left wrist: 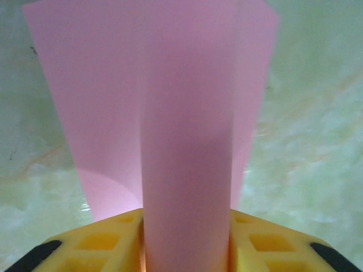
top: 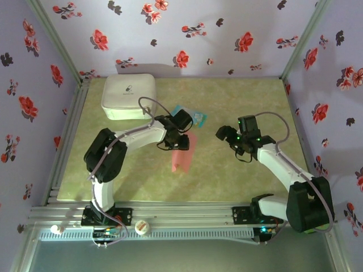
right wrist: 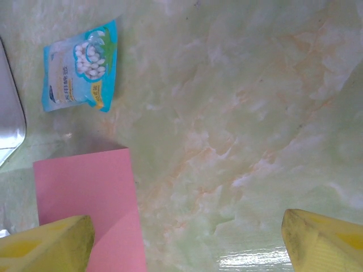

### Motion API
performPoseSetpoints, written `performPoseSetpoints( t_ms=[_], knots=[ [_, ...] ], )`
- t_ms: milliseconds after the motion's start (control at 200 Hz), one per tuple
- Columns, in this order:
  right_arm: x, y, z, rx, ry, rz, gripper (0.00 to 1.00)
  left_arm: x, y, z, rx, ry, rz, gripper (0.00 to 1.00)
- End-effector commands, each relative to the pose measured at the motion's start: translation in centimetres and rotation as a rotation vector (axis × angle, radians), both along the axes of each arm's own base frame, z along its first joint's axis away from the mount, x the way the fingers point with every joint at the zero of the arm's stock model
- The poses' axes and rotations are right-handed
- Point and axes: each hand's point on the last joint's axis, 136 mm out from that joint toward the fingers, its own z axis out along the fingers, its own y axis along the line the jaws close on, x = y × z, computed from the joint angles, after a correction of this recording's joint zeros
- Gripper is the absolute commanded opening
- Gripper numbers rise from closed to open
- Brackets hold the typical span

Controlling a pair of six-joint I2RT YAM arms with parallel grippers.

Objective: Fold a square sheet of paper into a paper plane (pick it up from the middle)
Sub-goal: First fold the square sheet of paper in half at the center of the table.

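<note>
Green marbled top first: noting the table (top: 238, 170) lying bare and roomy across the right half and along the near edge, and closing in only at the floral walls (top: 187, 34) on three sides. Finding the square sheet of paper (top: 182, 154) left of centre, hanging down toward the table; not managing to tell whether its lower edge is touching. Seeing it in the left wrist view as a folded band (left wrist: 187, 141) with two flaps flaring behind. Logging the left gripper (top: 173, 141) pinching that sheet, its yellow fingers (left wrist: 108, 238) pressing on the band from both sides. Logging the right gripper (top: 222, 135) hovering just right of the sheet and apart from it, its fingers (right wrist: 51, 243) standing spread wide and holding nothing. Marking the light-blue packet (top: 195, 116) lying just behind the left gripper. Marking the white case (top: 129, 96) sitting at the far left corner, well apart from the right arm.
</note>
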Motion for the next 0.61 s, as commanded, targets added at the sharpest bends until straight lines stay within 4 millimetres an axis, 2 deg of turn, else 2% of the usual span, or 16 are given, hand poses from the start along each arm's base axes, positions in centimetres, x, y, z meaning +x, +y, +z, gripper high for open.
performPoseSetpoints(
  t_ms=[0, 120, 225, 400, 600],
  knots=[
    [-0.3, -0.4, 0.2, -0.003, -0.007, -0.033, 0.87, 0.4, -1.5, 3.2, -0.181, -0.004, 0.023, 0.37],
    [0.1, -0.1, 0.9, 0.033, -0.033, -0.046, 0.86, 0.9, -2.6, 5.0, -0.368, 0.002, 0.054, 0.39],
    [0.5, -0.1, 1.4, 0.059, -0.073, -0.075, 0.86, 1.3, -3.2, 5.1, -0.513, 0.016, 0.084, 0.40],
    [1.1, 1.5, 2.4, 0.155, -0.122, -0.032, 0.86, 1.2, -3.6, 3.6, -0.562, 0.050, 0.106, 0.40],
    [1.7, 3.4, 2.4, 0.237, -0.097, 0.028, 0.86, 1.2, -3.7, 1.5, -0.580, 0.070, 0.136, 0.40]
  ],
)
